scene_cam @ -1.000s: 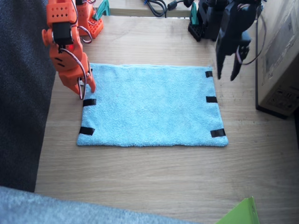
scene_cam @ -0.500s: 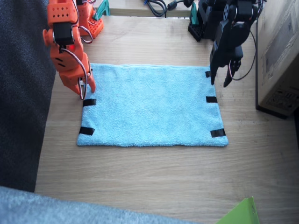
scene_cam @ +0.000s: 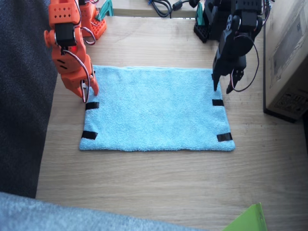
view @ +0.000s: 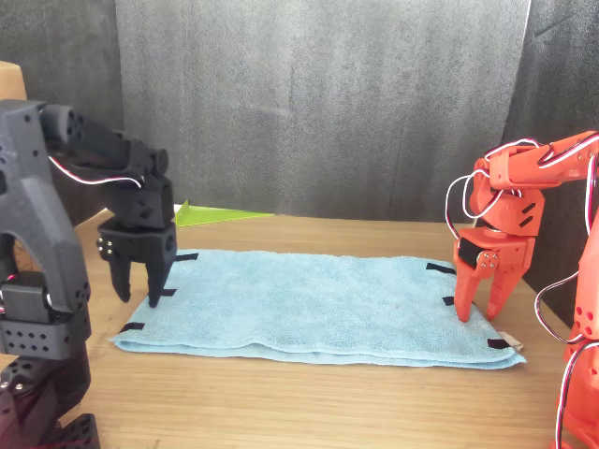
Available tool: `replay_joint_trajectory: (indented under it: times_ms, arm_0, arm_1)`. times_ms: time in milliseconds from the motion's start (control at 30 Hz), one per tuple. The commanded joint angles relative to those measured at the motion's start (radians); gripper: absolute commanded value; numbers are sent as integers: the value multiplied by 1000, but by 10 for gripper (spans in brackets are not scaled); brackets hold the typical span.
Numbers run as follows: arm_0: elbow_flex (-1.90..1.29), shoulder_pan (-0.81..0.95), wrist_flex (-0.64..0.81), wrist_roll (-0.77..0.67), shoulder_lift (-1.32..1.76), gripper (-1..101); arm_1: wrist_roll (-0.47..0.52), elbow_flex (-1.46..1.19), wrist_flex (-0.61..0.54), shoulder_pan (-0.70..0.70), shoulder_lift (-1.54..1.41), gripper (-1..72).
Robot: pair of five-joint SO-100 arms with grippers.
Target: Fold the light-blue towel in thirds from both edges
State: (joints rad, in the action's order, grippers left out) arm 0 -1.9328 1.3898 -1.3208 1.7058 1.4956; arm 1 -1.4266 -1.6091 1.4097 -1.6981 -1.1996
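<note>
- Light-blue towel is lying flat and fully spread on the wooden table between your two arms, unfolded — a fluffy terry rectangle with short black tape strips along both short edges.
- No containers are showing on the table; a cardboard box is standing beside the left arm, and you cannot see into it.
- Your left gripper — the black one — is pointing straight down at the towel's far corner on its side, fingers apart, with one tip over the cloth and the other just outside the edge. In the front view the tips are hanging just above the pile; whether they are touching is not clear.
- Your right gripper — the orange one — is standing at the opposite short edge near the far corner. In the front view its two fingers are parted, tips down at the towel's surface, straddling the edge.
- A small white tag is sticking out of the corner near the orange arm.
- A green sheet is lying at the table's near corner, well apart from the towel.
</note>
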Motion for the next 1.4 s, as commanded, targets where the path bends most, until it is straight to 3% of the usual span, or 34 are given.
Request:
replay_joint_trajectory:
  times_ms: [0, 600, 700, 833, 1367]
  arm_0:
    - [20, -3, -21, 11, 0, 234]
    - [187, -8, -110, 17, -196, 188]
    - [187, -6, -110, 15, -198, 65]
    - [184, 2, -110, 12, -198, -1]
    - [147, 6, -94, 8, -161, -1]
  arm_1:
    - [-15, 8, 2, -21, -8, 224]
    - [-9, 8, 3, -21, 3, 220]
    - [-9, 8, -5, -20, 11, 183]
    - [-9, 8, -9, -26, 26, 1]
    - [-14, -2, 8, -58, -14, 1]
